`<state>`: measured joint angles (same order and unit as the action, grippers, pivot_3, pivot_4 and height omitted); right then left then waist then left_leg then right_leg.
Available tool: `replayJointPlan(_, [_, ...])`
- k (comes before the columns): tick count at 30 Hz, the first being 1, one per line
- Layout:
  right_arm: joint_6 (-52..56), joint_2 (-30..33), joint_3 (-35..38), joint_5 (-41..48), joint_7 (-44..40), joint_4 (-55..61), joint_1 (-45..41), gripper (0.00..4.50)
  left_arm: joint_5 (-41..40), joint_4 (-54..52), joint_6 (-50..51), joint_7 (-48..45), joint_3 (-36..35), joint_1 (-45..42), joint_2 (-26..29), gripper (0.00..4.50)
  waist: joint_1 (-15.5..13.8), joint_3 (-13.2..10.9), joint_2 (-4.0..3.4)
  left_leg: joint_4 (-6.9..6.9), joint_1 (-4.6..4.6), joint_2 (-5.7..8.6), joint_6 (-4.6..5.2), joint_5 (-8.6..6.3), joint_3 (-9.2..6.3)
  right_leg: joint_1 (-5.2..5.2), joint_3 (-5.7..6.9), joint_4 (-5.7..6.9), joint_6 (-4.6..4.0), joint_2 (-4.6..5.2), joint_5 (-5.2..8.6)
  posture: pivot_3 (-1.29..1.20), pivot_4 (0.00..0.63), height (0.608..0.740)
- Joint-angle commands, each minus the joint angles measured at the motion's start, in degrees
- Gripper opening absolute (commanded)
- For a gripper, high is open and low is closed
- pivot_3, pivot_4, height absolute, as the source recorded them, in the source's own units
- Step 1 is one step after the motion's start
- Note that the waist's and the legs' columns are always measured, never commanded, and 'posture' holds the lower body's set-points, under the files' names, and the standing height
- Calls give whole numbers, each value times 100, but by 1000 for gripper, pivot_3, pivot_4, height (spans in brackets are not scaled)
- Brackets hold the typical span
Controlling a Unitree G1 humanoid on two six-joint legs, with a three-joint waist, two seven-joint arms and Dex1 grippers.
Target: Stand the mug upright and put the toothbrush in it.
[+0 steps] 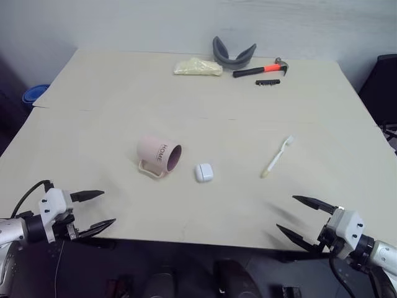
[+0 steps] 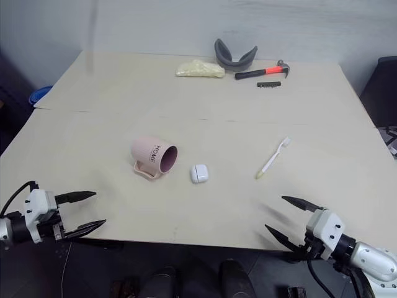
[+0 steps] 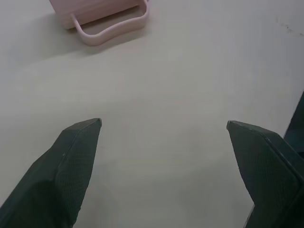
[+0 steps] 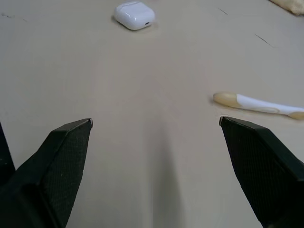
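Two pairs of black fingers stand spread wide over the near edge of the worktop (image 1: 111, 124), and neither pair has hold of anything. The left gripper (image 1: 99, 211) hangs at the near left corner, its fingers (image 3: 71, 156) aimed inward across the pale surface toward the mug (image 1: 159, 156). The right gripper (image 1: 298, 216) sits at the near right, its fingers (image 4: 61, 156) likewise parted and aimed inward, with bare worktop between them.

The mug lies on its side near the middle of the worktop, well apart from both grippers. Its dark maroon mouth faces the robot's right, the letters "HOME" show on its upper flank, and its loop handle rests on the surface on the near side. Just beside the mouth, apart from it, lies a small white earbud case (image 1: 204, 172). Farther to the right lies the toothbrush (image 1: 276, 157), flat on the worktop, slanted, with its bristle head at the far end and its cream tip toward the right gripper, near it but not touching.

Along the far edge are a yellowish bag (image 1: 197, 67), a grey curved band (image 1: 232, 54), an orange-handled hammer (image 1: 259, 69) and a small black piece (image 1: 267, 82).
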<state>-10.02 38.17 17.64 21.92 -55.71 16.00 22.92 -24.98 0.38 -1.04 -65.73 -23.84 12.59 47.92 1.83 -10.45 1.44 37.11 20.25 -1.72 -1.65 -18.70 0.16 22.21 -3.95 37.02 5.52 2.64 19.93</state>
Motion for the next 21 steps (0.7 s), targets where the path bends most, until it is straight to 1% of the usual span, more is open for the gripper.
replayJointPlan(1, [141, 132, -73, 65, -93, 190, -12, 4474, -330, -272, 193, -12, -164, 6, -51, 4500, -4, 0, 0, 1, 0, 0, 0, 0, 0, 0, 0, 0, 0, 0, 0, 0, 150, 740])
replayJointPlan(10, [-25, 108, -146, 20, -218, -14, -173, 4474, -393, -403, 473, -64, -103, -57, -17, 4500, -5, 0, 0, 2, 0, 1, 0, 0, -1, 0, 2, 1, 0, -1, 0, 0, 150, 740])
replayJointPlan(11, [57, 127, -198, 32, -226, 2, -255, 4474, -392, -413, 490, -57, -96, -74, -23, 4500, -4, 0, 0, 2, 0, 1, 0, 0, -1, 0, 1, 1, 0, -2, 0, 0, 150, 740])
replayJointPlan(13, [716, 352, -498, 51, -250, 250, -552, 4474, -386, -431, 527, -42, -66, -100, -43, 4500, 11, 0, 0, 4, 0, 1, 0, 0, 0, 0, 0, 4, 0, -2, 0, 0, 150, 740])
replayJointPlan(15, [1536, 456, -951, 129, -82, 552, -1377, 4474, -365, -465, 543, -31, 2, -122, -77, 4500, 76, -1, 0, 9, -2, 1, 0, 0, 3, 0, -4, 10, 0, -1, 0, 0, 150, 740])
replayJointPlan(17, [2271, 338, -1360, 290, 127, 620, -2354, 4474, -345, -478, 550, -26, 84, -179, -108, 4500, 135, -1, 0, 17, -1, 1, -3, 3, 4, 11, -10, 32, 0, -1, -1, 0, 150, 740])
replayJointPlan(19, [3036, 274, -1993, 5, 192, 413, -3408, 4474, -371, -503, 595, -26, 174, -270, -146, 4500, 143, -4, -6, 15, 2, 1, -8, 7, 1, 22, -10, 43, -3, -3, 1, 0, 150, 740])
replayJointPlan(21, [3222, 105, -2529, -305, 84, -55, -4232, 4474, -395, -542, 654, -20, 258, -369, -178, 4500, 138, -4, -6, 12, 6, -1, -11, 8, -12, 30, 4, 45, -15, -4, 7, 0, 150, 740])
